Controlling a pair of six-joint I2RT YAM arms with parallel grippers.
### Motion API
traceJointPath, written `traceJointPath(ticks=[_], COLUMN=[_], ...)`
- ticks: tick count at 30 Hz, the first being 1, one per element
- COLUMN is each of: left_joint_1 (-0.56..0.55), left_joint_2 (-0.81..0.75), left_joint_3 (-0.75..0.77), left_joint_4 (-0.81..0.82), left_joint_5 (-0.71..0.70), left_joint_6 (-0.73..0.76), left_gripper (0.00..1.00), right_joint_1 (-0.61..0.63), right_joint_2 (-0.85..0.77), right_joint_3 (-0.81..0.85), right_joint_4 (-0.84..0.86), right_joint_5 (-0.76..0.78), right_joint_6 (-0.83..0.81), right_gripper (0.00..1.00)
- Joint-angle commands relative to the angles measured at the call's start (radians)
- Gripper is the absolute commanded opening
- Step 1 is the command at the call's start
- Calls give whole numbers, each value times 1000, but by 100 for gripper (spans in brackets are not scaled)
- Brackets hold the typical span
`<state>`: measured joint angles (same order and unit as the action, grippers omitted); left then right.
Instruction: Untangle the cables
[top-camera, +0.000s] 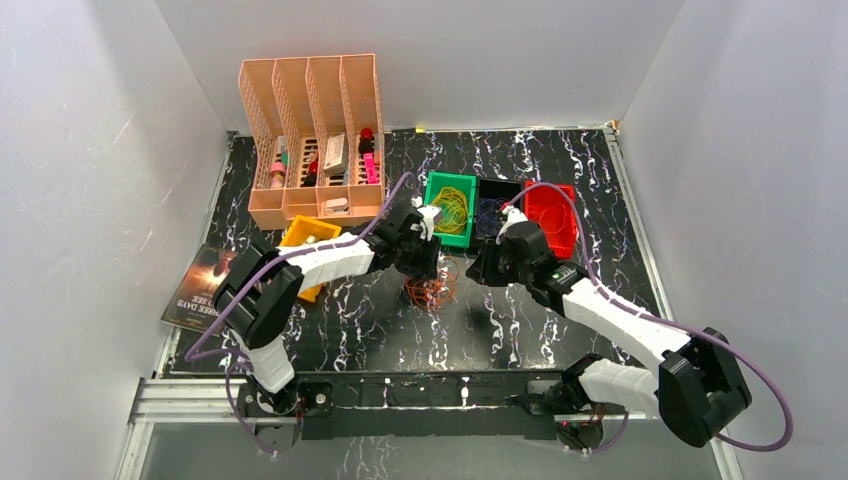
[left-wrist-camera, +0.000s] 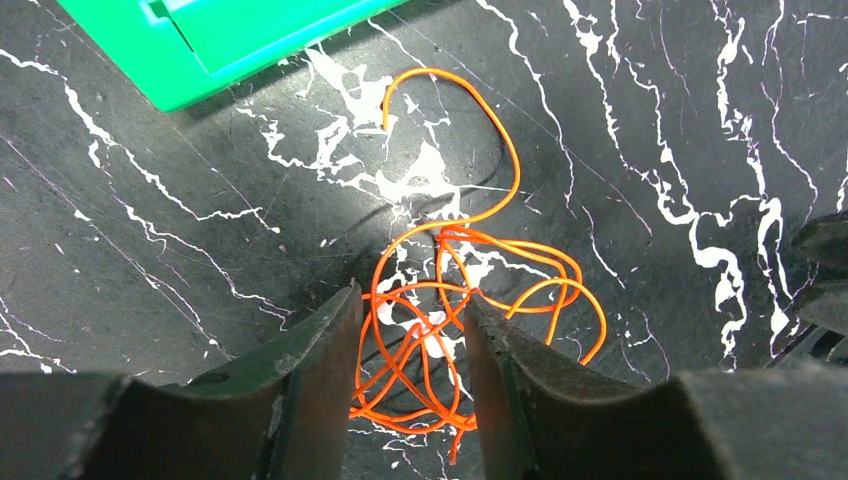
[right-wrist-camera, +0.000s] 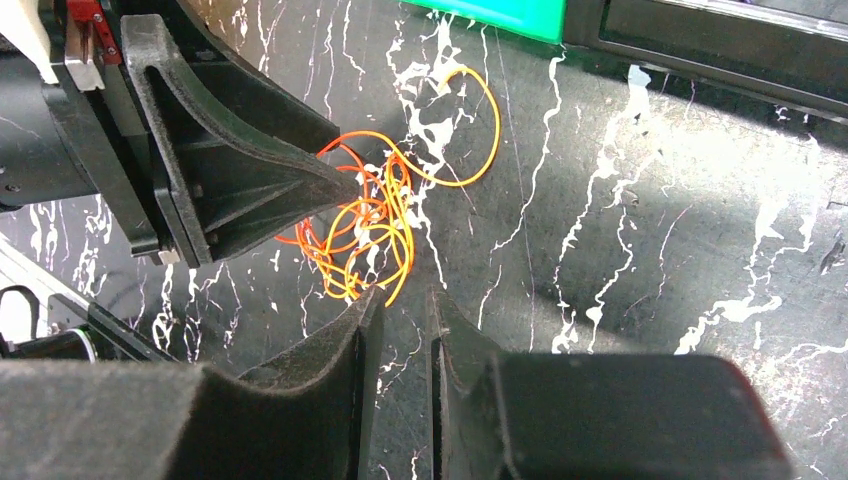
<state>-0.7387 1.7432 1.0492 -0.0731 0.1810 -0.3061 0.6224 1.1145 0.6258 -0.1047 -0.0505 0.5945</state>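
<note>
Sorting seems partly done: yellow cables (top-camera: 453, 205) sit in the green bin (top-camera: 450, 177) near the far edge. An orange tangle (right-wrist-camera: 370, 225) lies mid-bench, straddled by the spread left end effector (left-wrist-camera: 408, 300); the right end effector (right-wrist-camera: 403, 297) is barely parted and empty.

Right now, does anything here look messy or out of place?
A tangle of orange cables lies loose on the table, outside the green bin nearby. A book sits crooked at the table's left edge, seemingly hanging over it.
</note>
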Motion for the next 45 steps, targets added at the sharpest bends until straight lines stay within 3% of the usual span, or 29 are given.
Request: traceJointPath(ticks=[1,10,17,22,29,45], left_joint_1=[2,2,3,3,3,2], left_joint_2=[6,34,-10,-85,-239,-456], left_joint_3=[15,32,17,14,-36,-168], left_joint_4=[-33,-41,-45,-46,-21,47], left_joint_5=[19,41,-12,-60,-89,-88], left_joint_6=[22,41,41,47,19,-87], left_gripper=[38,24,0,0,0,0], right_joint_1=[3,3,3,3,3,7], right_joint_2=[12,33,26,0,-67,8], right_joint_3=[3,12,-3,-27,-108,-169], right_joint_4=[37,42,70,122,302,695], right_joint_5=[-1,-17,-21,-22,-39,-239], right_joint_6=[-13,-18,-15,-12,19,145], right_gripper=[30,30,31,35,49,58])
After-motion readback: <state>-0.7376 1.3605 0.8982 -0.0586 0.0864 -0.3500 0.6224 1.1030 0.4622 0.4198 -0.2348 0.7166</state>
